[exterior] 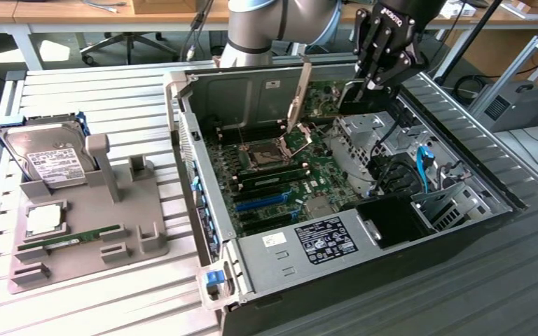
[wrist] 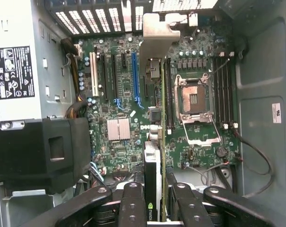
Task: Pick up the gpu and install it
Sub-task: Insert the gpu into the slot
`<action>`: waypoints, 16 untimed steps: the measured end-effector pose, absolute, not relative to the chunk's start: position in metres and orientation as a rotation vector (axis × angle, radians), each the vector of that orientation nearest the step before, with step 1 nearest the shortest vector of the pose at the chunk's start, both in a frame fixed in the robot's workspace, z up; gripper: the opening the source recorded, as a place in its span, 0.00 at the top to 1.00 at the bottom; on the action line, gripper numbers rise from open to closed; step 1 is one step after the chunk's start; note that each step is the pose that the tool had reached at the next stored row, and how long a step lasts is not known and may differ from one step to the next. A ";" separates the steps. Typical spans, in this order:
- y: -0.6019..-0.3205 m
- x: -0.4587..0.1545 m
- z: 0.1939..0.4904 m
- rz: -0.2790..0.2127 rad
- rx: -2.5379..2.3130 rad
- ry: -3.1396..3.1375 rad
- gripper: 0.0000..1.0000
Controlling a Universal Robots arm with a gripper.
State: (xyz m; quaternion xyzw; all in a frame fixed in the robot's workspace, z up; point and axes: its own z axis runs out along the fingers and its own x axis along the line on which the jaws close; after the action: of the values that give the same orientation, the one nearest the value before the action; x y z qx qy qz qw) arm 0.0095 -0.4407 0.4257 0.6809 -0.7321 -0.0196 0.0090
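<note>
My gripper hangs over the far right part of the open computer case, shut on the gpu. In the wrist view the gpu runs edge-on away from the black fingers, a thin green card with a black cooler on one face. Its silver end bracket points toward the case's vented back wall. The card floats above the green motherboard, beside the blue expansion slot and apart from it.
A hard drive with blue rails stands on a grey fixture at the exterior view's left, along with a processor and a memory stick. The case holds a power supply, an open processor socket and a black shroud.
</note>
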 end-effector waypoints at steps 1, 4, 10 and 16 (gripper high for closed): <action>-0.441 0.007 0.426 -0.061 2.127 -2.286 0.73; -0.441 -0.004 0.426 -0.061 2.128 -2.286 0.73; -0.441 -0.017 0.426 -0.061 2.130 -2.284 0.73; -0.441 -0.020 0.425 -0.074 2.136 -2.289 0.73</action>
State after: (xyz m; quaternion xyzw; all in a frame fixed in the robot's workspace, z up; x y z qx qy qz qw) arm -0.0196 -0.4407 0.4255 0.6819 -0.7310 -0.0235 0.0049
